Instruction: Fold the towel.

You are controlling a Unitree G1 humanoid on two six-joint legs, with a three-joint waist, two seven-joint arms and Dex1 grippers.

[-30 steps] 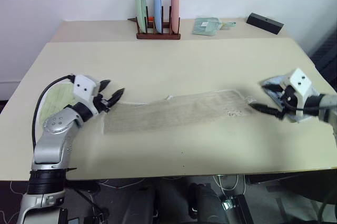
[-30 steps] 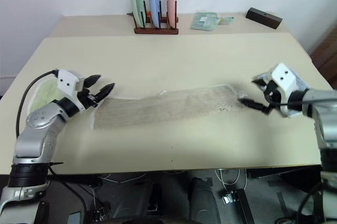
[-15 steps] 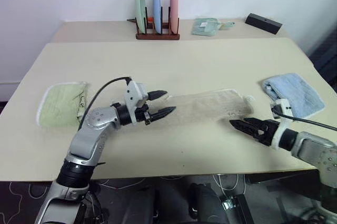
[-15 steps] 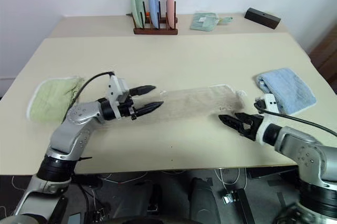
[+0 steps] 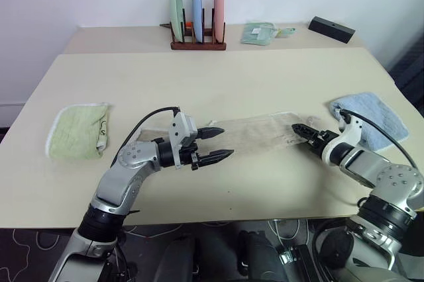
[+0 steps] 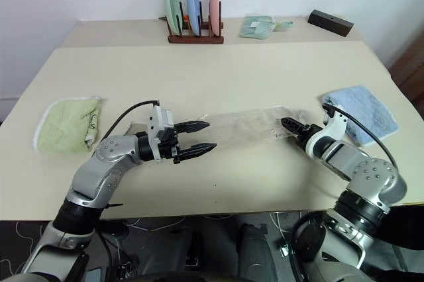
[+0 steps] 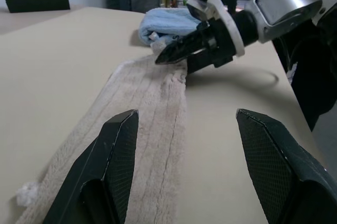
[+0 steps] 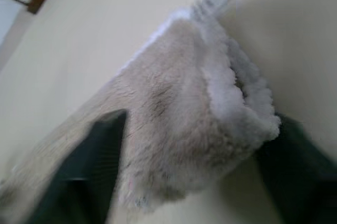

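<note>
The towel [image 5: 258, 133] is a long beige strip lying flat across the middle of the table [image 5: 218, 77]. My left gripper [image 5: 226, 141] hangs level just above the strip's left-middle part and points right, its fingers partly open and empty. In the left wrist view the towel [image 7: 152, 108] runs away from under my left gripper [image 7: 187, 113] toward the other arm. My right gripper [image 5: 298, 128] is at the strip's right end. In the right wrist view that end of the towel [image 8: 184, 113] is bunched between the two fingers [image 8: 95, 166], which are closing on it.
A light green towel [image 5: 78, 131] lies at the left edge and a light blue towel [image 5: 371, 118] just behind my right arm. At the back stand a rack of three plates [image 5: 197, 17], a small green item [image 5: 260, 32] and a black box [image 5: 331, 28].
My left gripper has travelled right from the strip's left end to its middle. My right arm dropped and rolled, came in to the right end, and its fingers narrowed onto the towel.
</note>
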